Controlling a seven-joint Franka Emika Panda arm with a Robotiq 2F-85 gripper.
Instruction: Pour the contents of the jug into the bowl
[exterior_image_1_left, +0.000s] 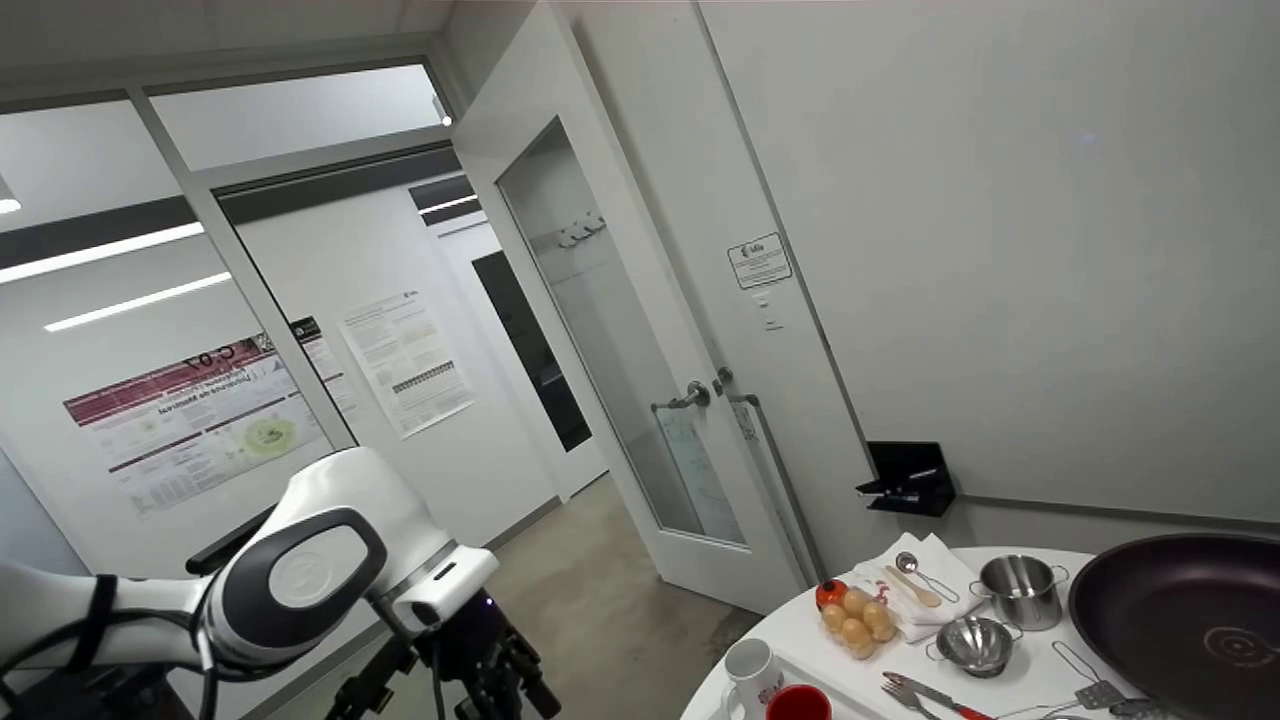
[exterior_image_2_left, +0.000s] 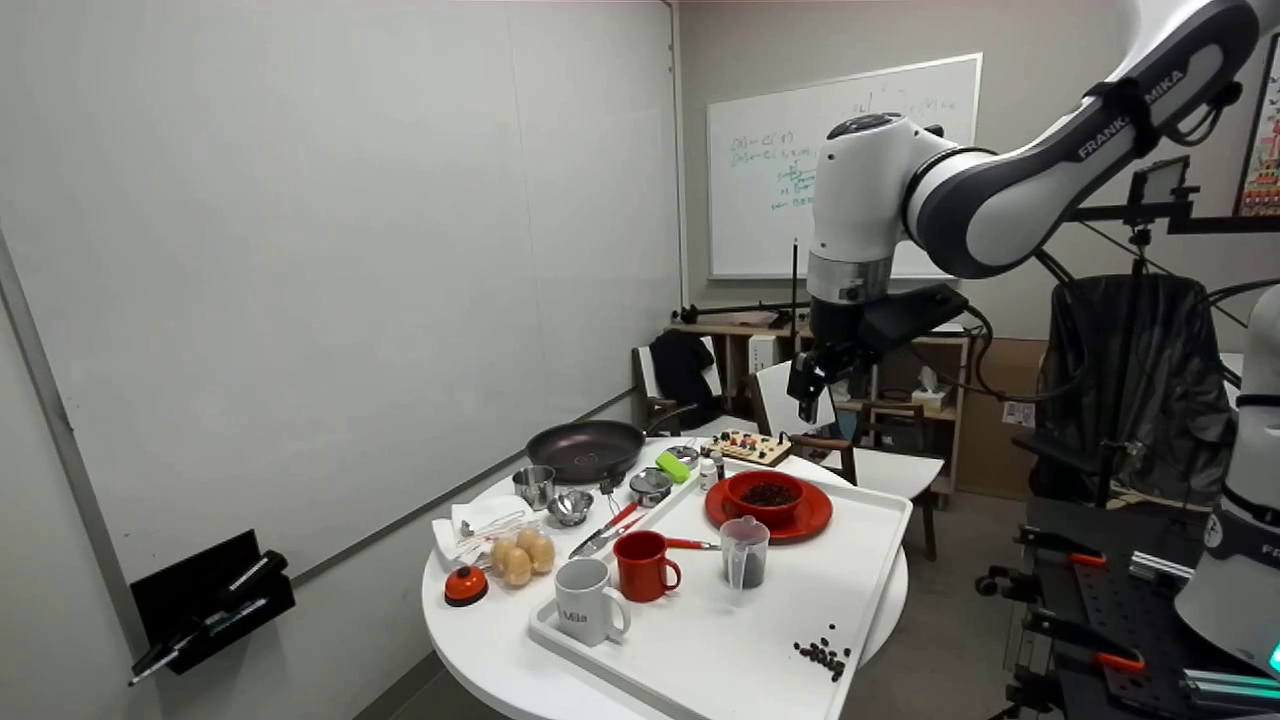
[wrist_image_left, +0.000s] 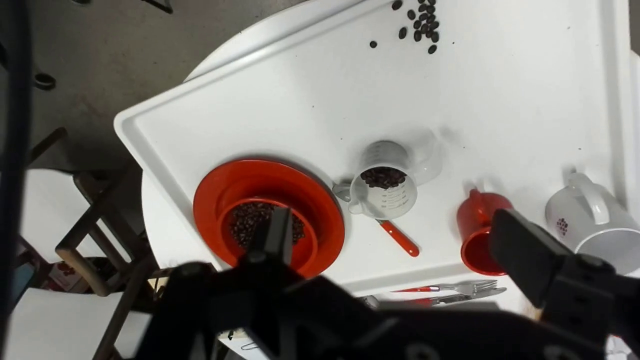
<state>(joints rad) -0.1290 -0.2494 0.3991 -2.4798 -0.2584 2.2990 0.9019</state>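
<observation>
Pincer (wrist_image_left: 392, 220), wrist view: stands wide across the lower half of the frame.
Jug (wrist_image_left: 385, 197), wrist view: just right of centre, upright on the tray (wrist_image_left: 300, 115); dark beans (wrist_image_left: 383, 176) inside.
Bowl (wrist_image_left: 310, 250), wrist view: lower left, on a red plate (wrist_image_left: 212, 190); beans inside, partly hidden by the pincer.
Pincer, in an exterior view: right of centre, well apart from the jug; red mug (exterior_image_2_left: 640, 568) left of it.
Surface (exterior_image_1_left: 785, 635), in an exterior view: lower right, carrying brown eggs (exterior_image_1_left: 855, 622) and a pan (exterior_image_1_left: 1140, 600).
</observation>
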